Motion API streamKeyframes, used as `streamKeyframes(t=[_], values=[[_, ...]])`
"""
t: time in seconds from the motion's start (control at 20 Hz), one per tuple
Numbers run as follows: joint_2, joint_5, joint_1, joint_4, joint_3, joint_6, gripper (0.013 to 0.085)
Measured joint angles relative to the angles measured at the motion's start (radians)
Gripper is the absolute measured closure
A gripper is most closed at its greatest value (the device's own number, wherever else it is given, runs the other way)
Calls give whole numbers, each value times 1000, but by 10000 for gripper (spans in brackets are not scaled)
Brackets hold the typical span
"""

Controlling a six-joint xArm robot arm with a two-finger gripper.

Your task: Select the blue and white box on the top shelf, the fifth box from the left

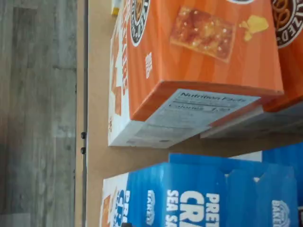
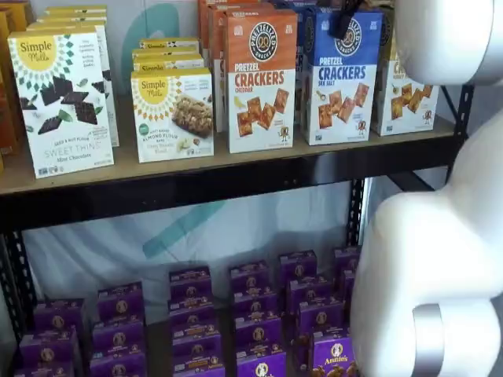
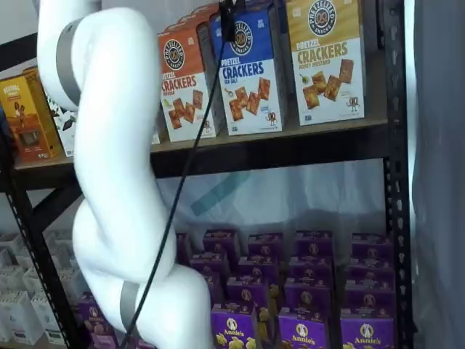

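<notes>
Blue and white box (image 2: 341,77) standing upright on the top shelf (image 2: 236,174), front face out, blue upper half w/ round black logo, white lower half w/ cracker pics. Same box in both shelf views (image 3: 251,76). Orange cheddar box (image 2: 261,80) just beside it on the left, yellow-topped box (image 3: 326,59) just beside on the right, more of the same stacked behind each. Further left on that shelf: Simple Mills almond box (image 2: 174,114) and a mint chocolate box (image 2: 60,102), well apart from the blue one.

Gripper (image 2: 346,20) up at the top edge of a shelf view, right over the blue box's top, only a dark bit of it showing; also just a dark piece w/ cable in the other view (image 3: 229,20). Can't tell if fingers are apart or together.

Wrist view turned sideways: orange box (image 1: 199,52) and blue box (image 1: 199,196) side by side w/ a strip of tan board between. Purple boxes (image 3: 305,291) packed on the lower shelf. White arm (image 3: 116,167) blocking a big chunk of the shelving.
</notes>
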Motion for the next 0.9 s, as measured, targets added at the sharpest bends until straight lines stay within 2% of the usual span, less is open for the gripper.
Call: streamKeyframes(t=[0.6, 0.9], values=[[72, 125, 38, -104, -89, 9, 130], [75, 131, 53, -121, -80, 17, 130]])
